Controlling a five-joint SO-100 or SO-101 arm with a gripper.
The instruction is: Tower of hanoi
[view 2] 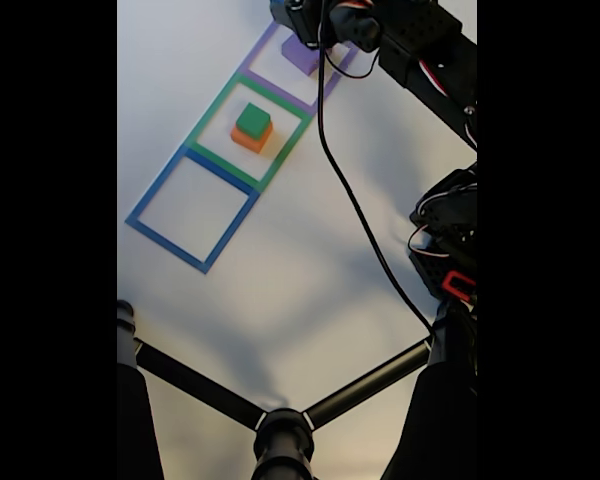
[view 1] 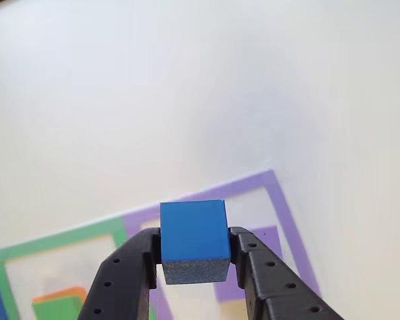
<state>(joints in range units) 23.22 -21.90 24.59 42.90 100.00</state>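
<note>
1. White table surface (view 2: 310, 260) is seen in both views; three taped square outlines are laid on it in a row, touching side to side: a blue outline (view 2: 145, 225), a green outline (view 2: 212, 105) and a purple outline (view 2: 270, 88).
2. Black camera-stand legs (view 2: 195, 383) are shown spreading across the bottom of the fixed view.
3. Black robot arm (view 2: 435, 60) is seen reaching in from the right of the fixed view, with a black cable (view 2: 355, 210) trailing down from it.
4. Flat square purple foam block (view 2: 302, 55) lies inside the purple outline, partly covered by the arm.
5. Smaller square orange foam block (view 2: 248, 138) lies inside the green outline.
6. Smaller square green foam block (view 2: 253, 120) is stacked directly on the orange block.
7. Small blue foam cube (view 1: 193, 230) is gripped on its two opposite sides by the black two-finger gripper (view 1: 195, 253). In the other view the cube is held clear of the table, over the purple outline and the purple block (view 1: 270, 240). The jaws are closed only as far as the cube's width, both fingers touching it.
</note>
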